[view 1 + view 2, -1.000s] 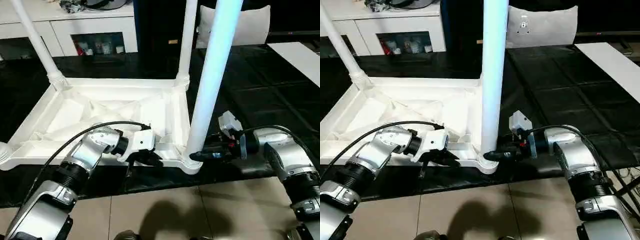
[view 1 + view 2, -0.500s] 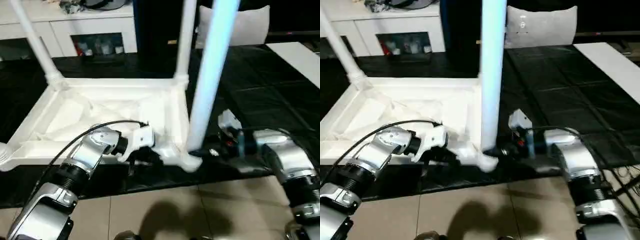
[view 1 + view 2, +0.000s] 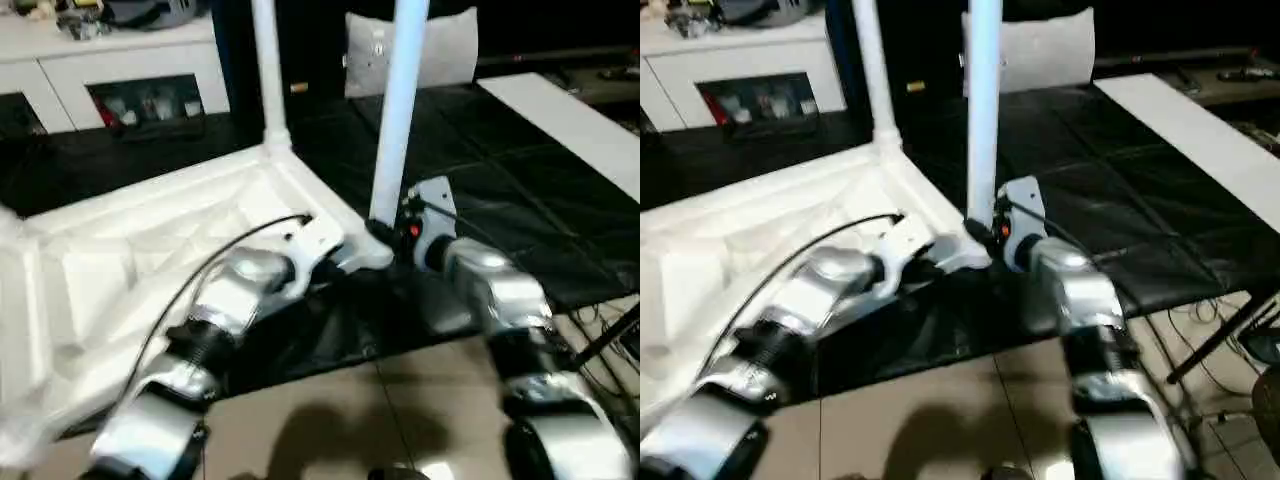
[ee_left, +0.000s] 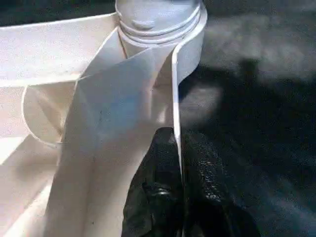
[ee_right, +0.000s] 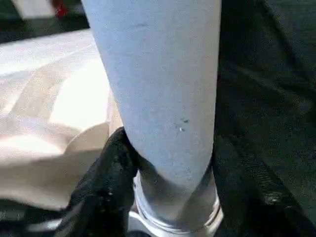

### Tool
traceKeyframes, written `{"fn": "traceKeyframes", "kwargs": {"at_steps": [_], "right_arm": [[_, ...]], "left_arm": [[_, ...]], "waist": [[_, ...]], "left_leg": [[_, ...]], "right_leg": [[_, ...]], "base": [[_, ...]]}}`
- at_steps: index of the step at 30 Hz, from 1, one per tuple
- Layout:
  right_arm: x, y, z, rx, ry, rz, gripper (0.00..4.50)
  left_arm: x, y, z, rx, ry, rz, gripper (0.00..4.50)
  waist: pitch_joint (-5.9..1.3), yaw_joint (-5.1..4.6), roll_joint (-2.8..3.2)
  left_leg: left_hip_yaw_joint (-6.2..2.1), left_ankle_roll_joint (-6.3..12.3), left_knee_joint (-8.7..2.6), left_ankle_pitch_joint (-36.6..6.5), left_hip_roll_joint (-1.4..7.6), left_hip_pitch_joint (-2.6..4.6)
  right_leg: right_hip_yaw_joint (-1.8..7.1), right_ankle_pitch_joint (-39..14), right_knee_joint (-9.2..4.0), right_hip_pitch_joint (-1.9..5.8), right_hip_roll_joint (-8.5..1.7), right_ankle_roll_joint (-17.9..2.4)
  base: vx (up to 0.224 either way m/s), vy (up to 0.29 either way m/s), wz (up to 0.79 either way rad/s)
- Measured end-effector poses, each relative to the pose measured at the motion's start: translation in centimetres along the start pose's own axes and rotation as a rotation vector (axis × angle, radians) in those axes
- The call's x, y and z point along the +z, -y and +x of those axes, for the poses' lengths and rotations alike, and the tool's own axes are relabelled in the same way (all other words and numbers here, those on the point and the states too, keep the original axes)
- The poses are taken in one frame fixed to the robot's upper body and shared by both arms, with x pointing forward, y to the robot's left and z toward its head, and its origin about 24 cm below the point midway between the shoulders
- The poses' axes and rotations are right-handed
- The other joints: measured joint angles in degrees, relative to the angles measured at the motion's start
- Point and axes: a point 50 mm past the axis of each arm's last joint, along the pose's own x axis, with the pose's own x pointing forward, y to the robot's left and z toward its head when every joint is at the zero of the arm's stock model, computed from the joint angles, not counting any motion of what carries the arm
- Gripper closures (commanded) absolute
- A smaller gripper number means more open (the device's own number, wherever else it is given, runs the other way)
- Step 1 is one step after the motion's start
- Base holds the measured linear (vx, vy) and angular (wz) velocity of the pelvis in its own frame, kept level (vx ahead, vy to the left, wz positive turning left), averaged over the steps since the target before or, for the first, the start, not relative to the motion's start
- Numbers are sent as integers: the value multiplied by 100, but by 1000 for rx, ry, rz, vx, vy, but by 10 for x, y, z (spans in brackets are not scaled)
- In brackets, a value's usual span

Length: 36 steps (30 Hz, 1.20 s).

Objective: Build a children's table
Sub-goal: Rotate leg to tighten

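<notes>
The table top (image 3: 150, 260) has swung left; my left gripper (image 4: 177, 168) pinches its rim, my right gripper (image 5: 163, 173) clasps the near-right leg (image 3: 395, 130), which I judge needs seating next.

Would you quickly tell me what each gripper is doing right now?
Left gripper: shut on the table top's side wall, near a corner socket.
Right gripper: closed around the base of the near leg.

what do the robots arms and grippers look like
Both arms are silver metal in rounded segments with black ribbed collars at the joints. A thin black cable arcs over the left arm to its wrist. Each wrist carries a white housing; the right one shows a small red spot. The left gripper and right gripper each have two black, rubbery-looking fingers.
</notes>
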Motion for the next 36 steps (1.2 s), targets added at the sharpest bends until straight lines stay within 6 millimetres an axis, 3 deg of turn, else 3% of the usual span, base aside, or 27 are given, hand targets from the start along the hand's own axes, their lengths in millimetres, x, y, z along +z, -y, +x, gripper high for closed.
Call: {"fn": "traceKeyframes", "kwargs": {"at_steps": [3, 5, 15, 21, 25, 31, 36], "right_arm": [[2, -1, 0, -1, 29, 10, 145], [2, -1, -1, 10, 40, 8, 141], [-8, 18, -30, 185, 41, -105, 46], [0, 30, -48, 321, 18, -220, 2], [8, 51, -68, 387, -43, -313, 2], [2, 39, -76, 631, -136, -399, 2], [-1, 31, -81, 800, -185, -379, 66]], "left_arm": [[3, -1, -2, 2, 5, 18, 450], [3, -1, -2, -6, 3, 28, 450], [-8, -4, -13, -94, 8, 124, 450], [-13, -6, -22, -175, 12, 209, 450], [-26, -10, -39, -288, 3, 288, 450], [-26, -3, -46, -439, 5, 355, 450], [-32, 5, -56, -561, 2, 400, 450]], "waist": [[-1, 41, 2], [-1, 55, 1], [0, 219, 3], [-1, 286, 4], [-1, 357, 4], [-3, 488, 7], [-3, 521, 6]], "left_leg": [[-7, 27, -11, 16, 4, -44], [-6, 32, -12, 17, 6, -57], [-5, 5, -5, 1, 7, -40], [-6, 4, 4, 1, 7, -39], [-7, 4, 4, 1, 10, -33], [-4, 3, 12, 0, 8, -34], [-4, 3, 12, 1, 10, -30]], "right_leg": [[-11, 0, 7, -42, 3, 0], [-12, 0, 11, -59, 4, 0], [-11, 5, 10, -38, 3, -2], [-10, 8, 13, -34, 3, -4], [-12, 7, 16, -30, 4, -4], [-7, 8, 18, -27, 0, -4], [-7, 7, 28, -27, 0, -4]], "base": [[0, 0, 0], [0, 0, 0], [0, 0, 0], [0, 0, 0], [0, 0, 0], [0, 0, 0], [0, 0, 0]]}}
